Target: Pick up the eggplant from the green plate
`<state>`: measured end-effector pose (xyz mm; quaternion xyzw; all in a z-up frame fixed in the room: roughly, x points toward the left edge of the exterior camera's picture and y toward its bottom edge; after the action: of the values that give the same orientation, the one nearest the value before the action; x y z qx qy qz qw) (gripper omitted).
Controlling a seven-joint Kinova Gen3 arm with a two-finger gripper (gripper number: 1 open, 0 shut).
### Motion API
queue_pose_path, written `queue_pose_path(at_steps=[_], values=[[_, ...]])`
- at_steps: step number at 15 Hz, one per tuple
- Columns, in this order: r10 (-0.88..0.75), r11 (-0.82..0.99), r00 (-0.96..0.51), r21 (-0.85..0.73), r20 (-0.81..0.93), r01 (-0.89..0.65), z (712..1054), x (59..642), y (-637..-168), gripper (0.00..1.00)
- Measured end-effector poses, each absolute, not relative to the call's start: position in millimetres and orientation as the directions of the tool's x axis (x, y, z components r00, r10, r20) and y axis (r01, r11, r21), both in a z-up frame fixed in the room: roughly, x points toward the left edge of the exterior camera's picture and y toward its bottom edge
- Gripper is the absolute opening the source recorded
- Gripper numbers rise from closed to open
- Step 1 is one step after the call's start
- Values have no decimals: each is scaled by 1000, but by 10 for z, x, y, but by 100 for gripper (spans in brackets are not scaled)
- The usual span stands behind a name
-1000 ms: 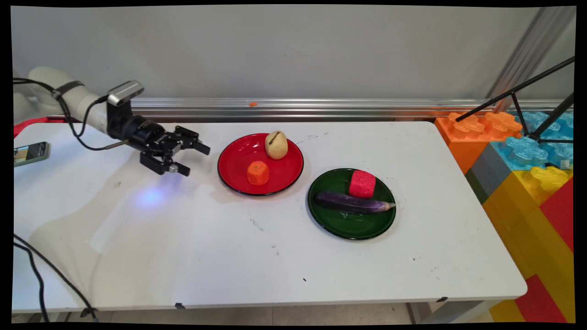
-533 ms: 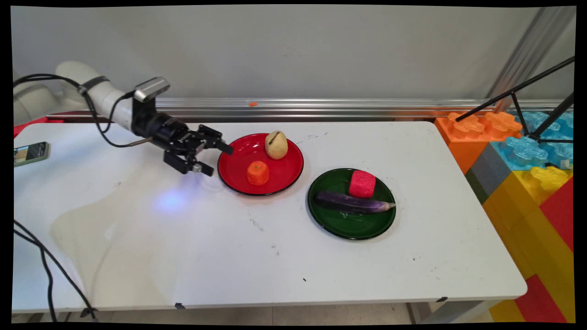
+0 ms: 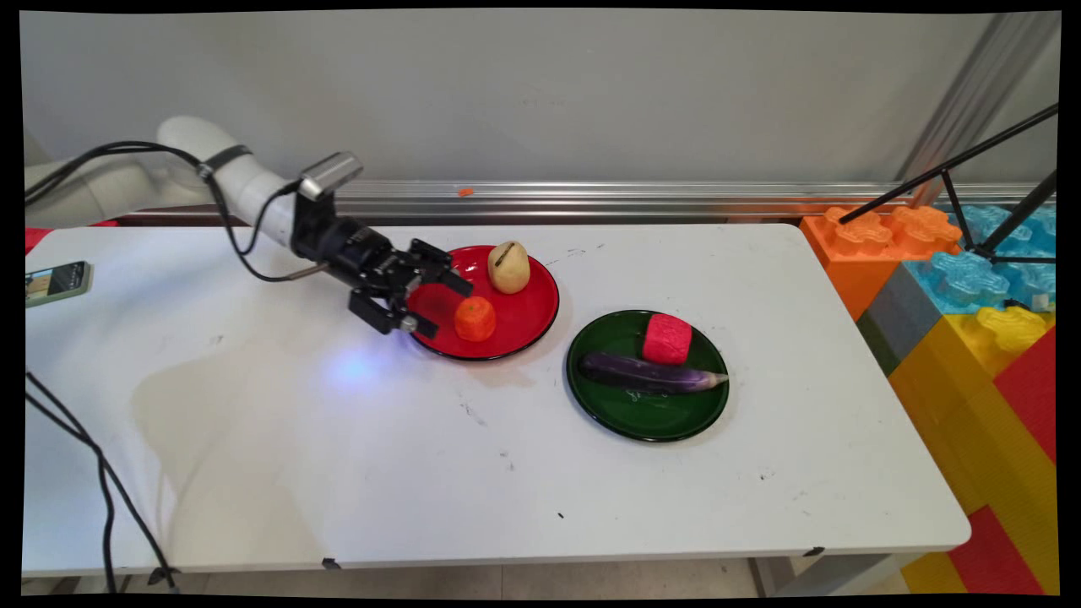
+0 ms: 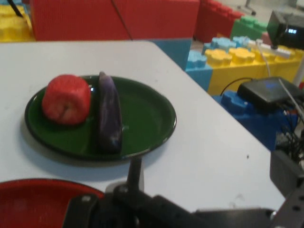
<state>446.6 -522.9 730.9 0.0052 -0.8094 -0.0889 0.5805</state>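
My black gripper [image 3: 445, 306] is open, low over the left rim of a red plate [image 3: 532, 317]. An orange fruit [image 3: 475, 318] sits on that plate just right of the fingertips, not touched. A tan pear [image 3: 508, 266] rests at the plate's far side. To the right a dark green plate [image 3: 667, 418] carries a red block-like fruit [image 3: 667, 339] and a purple eggplant [image 3: 650, 376]. In the hand view the green plate [image 4: 152, 114] with the red fruit [image 4: 66, 99] and the eggplant [image 4: 109, 111] lies ahead, and the red plate's rim [image 4: 33, 194] shows at the bottom left.
A phone [image 3: 57, 282] lies at the table's left edge. Big coloured building blocks [image 3: 971, 321] stand past the table's right end, with a black tripod [image 3: 971, 194] above them. An aluminium rail [image 3: 591, 198] runs along the wall. Black cables [image 3: 93, 473] hang at the front left.
The arm has moved right across the table, from well left of the red plate to over its left rim. The gripper has stayed open. The food has not moved.
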Motion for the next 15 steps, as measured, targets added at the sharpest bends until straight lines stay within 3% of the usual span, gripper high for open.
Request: queue_pose_path(at_steps=[15], values=[[-54,983,-396,119,917,141,7111,3384,-5651,100]])
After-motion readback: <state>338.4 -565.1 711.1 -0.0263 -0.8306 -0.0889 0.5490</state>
